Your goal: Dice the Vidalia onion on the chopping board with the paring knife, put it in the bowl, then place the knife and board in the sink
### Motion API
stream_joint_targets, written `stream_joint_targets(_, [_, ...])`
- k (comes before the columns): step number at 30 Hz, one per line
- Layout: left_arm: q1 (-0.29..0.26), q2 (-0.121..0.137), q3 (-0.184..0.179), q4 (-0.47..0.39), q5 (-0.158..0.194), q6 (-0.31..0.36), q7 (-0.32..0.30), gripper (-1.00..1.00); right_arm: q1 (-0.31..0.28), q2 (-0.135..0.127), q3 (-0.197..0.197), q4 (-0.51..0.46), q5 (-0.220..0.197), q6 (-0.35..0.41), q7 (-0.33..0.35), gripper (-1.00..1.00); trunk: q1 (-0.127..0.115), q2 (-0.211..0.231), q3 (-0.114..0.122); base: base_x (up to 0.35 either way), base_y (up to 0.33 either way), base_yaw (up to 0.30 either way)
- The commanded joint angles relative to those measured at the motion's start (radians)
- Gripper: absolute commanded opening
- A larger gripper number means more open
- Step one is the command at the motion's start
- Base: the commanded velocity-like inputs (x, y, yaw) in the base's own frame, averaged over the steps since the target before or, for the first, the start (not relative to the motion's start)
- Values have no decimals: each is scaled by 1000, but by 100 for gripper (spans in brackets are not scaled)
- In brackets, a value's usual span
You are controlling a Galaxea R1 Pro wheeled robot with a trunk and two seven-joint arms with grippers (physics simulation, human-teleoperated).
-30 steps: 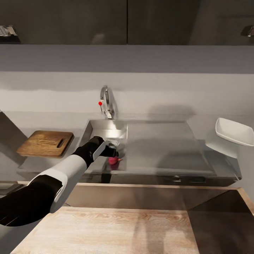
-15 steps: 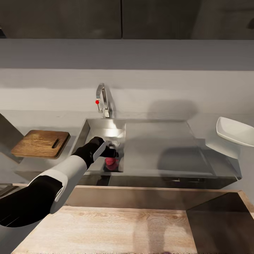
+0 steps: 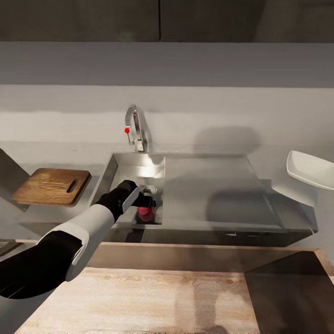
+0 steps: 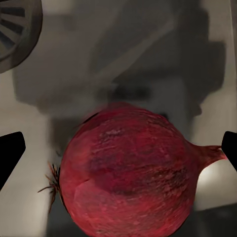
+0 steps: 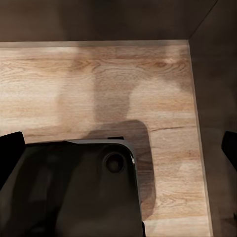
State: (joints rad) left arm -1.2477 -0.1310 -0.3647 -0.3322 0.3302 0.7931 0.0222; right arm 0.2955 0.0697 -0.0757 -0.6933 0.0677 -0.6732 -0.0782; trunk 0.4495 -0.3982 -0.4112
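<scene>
Your left gripper (image 3: 149, 202) is down inside the sink (image 3: 208, 195), hanging over the onion (image 3: 147, 214), which lies on the basin floor near the front wall, close to the drain (image 4: 15, 34). In the left wrist view the two fingertips (image 4: 11, 150) stand wide apart, one on each side of the bulb, and neither seems to touch it, so the hand is open and holds nothing yet.

The risk from here is the onion's round shape. It looks set a little off centre between the fingers, with its pointed tip (image 4: 210, 153) close to one of them. If you close from this height, one finger may reach it first and roll it away toward the drain, or the pads may pinch only the upper curve and squeeze it out.

The basin's front wall is close to your wrist, so lowering further could knock the arm against it.

Your right gripper (image 5: 118, 143) shows open fingertips over a wooden surface (image 5: 98, 74).

The chopping board (image 3: 50, 186) waits on the counter (image 3: 46, 155) left of the sink, the bowl (image 3: 311, 170) toward its right end.
</scene>
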Motion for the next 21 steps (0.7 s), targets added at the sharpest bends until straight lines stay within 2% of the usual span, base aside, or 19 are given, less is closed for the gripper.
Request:
stream_joint_targets(1, [-1, 1, -8, -1, 7, 3, 3, 100, 1, 1, -3, -2, 7, 0, -5, 100, 1, -2, -3, 0, 0, 0])
stream_joint_targets(14, [-1, 0, -8, 0, 7, 3, 4, 100, 1, 1, -3, -2, 7, 0, -5, 100, 1, -2, -23, 0, 0, 0])
stream_joint_targets(21, [15, 1, -8, 0, 7, 3, 4, 100, 1, 1, -3, -2, 7, 0, -5, 100, 1, -2, -26, 0, 0, 0])
